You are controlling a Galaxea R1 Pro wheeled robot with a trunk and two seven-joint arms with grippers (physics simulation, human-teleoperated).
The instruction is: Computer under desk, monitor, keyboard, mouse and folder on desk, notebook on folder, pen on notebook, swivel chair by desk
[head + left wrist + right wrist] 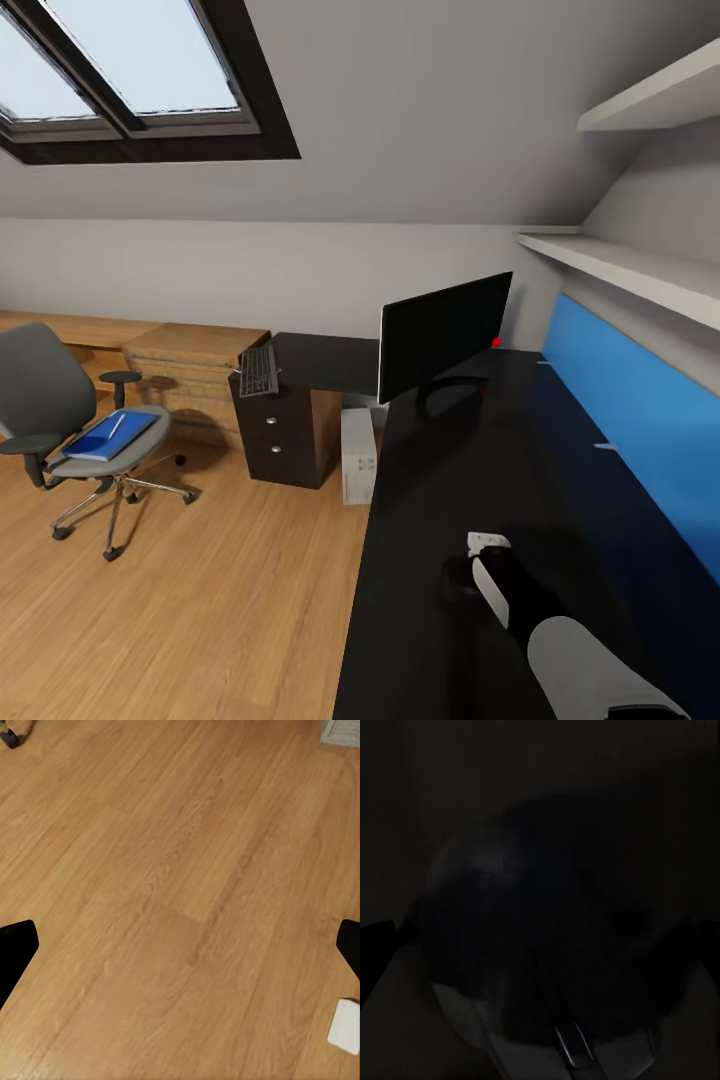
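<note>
Jaws of the right gripper (462,575) straddle the mouse (532,930) on the desk (440,480) — grip unclear — left's spread wide

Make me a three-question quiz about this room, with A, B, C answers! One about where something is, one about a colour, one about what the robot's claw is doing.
1. Where is the keyboard?
A. on the chair
B. on the desk's far end, above the drawers
C. on the floor

2. What colour is the folder on the chair?
A. red
B. green
C. blue

3. What is the right claw doing?
A. it is down at the mouse on the desk
B. lifting the monitor
C. holding a pen

Answers: 1 B, it lies on the black top over the knobbed drawers. 2 C, it is bright blue. 3 A, the mouse looms close in the right wrist view.
</note>
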